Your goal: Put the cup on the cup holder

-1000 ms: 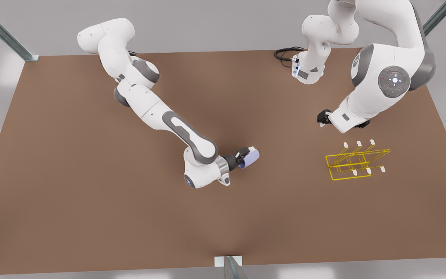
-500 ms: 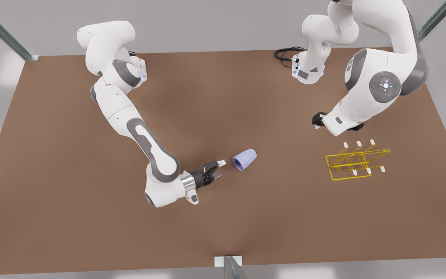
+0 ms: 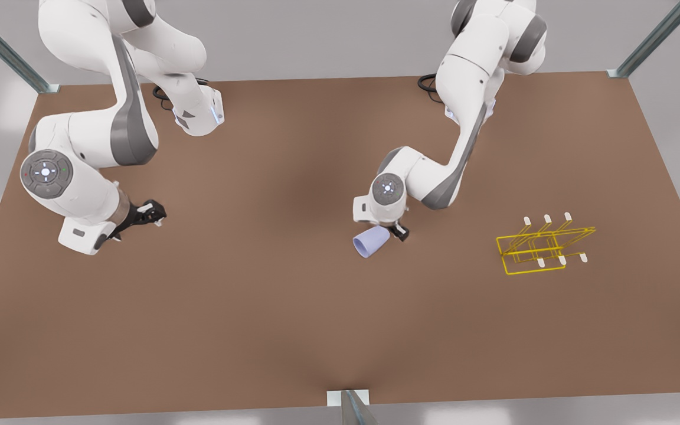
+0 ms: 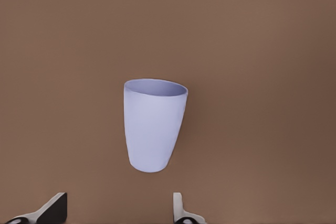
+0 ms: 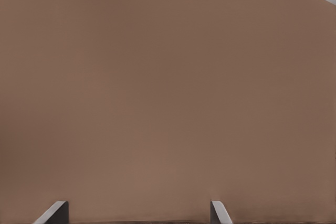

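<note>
The lavender-blue cup (image 3: pixel 370 242) lies on its side on the brown table (image 3: pixel 293 307), near the middle. My left gripper (image 3: pixel 398 231) hangs just behind it, on the arm at the front view's right. In the left wrist view the cup (image 4: pixel 153 125) lies just beyond the open fingertips (image 4: pixel 53 208), base toward them, apart from them. The yellow wire cup holder (image 3: pixel 543 245) stands toward the front view's right, with nothing on its white-tipped prongs. My right gripper (image 3: pixel 152 212) waits open over bare table at the front view's left, fingertips (image 5: pixel 219 211) spread.
A black cable (image 3: pixel 431 82) lies at the table's back edge by the arm base. Metal frame posts stand at the back corners, and a bracket (image 3: pixel 349 398) sits at the middle of the front edge.
The right gripper let go of the cup and drew far back toward the front view's left. The left arm swung over from beside the holder to the cup. The cup now lies on the table.
</note>
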